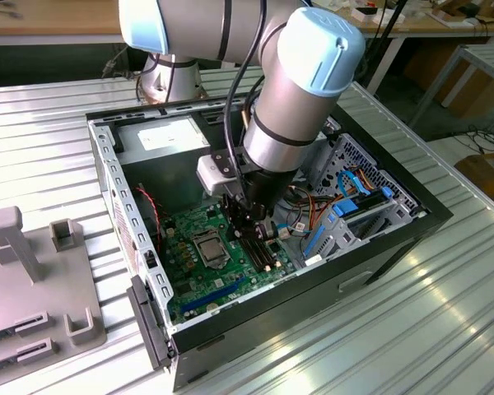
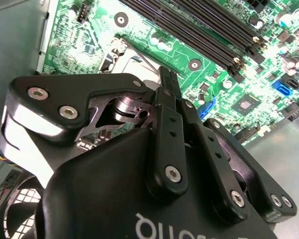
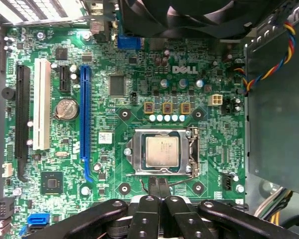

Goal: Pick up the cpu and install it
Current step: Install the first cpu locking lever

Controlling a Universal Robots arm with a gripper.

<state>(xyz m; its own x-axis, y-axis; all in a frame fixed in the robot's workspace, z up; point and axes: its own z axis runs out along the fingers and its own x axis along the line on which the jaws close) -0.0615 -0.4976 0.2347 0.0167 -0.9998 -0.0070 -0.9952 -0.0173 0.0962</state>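
Jaws closed, gripper (image 3: 158, 185) beside silver, green-rimmed cpu (image 3: 162, 151) in socket (image 3: 132, 158).

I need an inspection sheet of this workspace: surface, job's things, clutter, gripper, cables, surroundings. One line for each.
Surface: ribbed metal table, carrying an open computer case.
Job's things: cpu lies inside the socket frame on the motherboard.
Clutter: grey fixture block on the exterior view's left.
Gripper: gripper shut, empty, beside the socket.
Cables: coloured wire bundle near the drive bay; blue cable.
Surroundings: wooden benches behind.
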